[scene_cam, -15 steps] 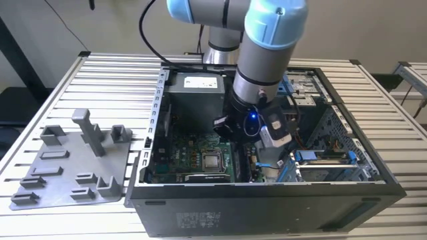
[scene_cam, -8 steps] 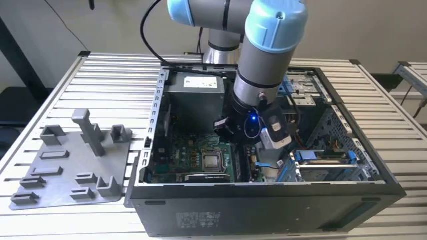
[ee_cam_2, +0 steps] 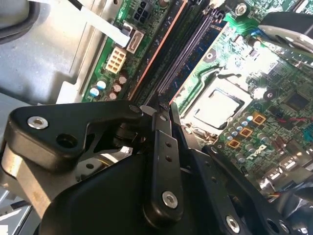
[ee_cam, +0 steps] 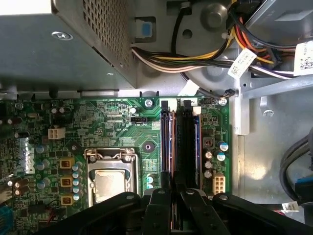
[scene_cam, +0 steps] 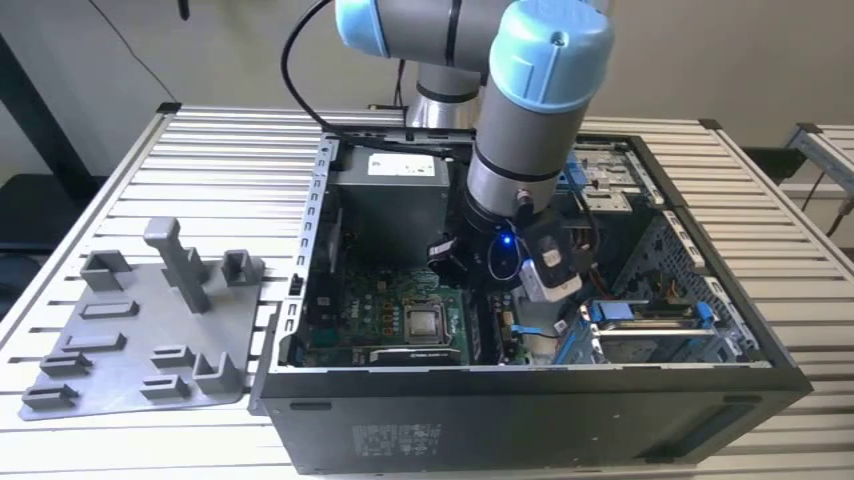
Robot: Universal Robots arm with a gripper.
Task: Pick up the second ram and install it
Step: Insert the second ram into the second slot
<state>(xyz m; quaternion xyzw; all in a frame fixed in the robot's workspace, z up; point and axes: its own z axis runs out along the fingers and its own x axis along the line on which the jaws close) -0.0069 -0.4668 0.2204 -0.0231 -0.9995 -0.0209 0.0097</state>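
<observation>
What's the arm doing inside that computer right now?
End effector low over the memory slots. Fingers close together at the slots; second ram not clearly made out. Nothing blocking.

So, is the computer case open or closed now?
Open. The computer case has no side panel, so the green board shows inside, and the arm reaches down into it.

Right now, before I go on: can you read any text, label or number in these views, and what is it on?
No text can be read.
White sticker on the power supply: print too small.
Pale label on the case front: blurred.
White cable tag: print too small.
White markings on the green board: too small.
</observation>
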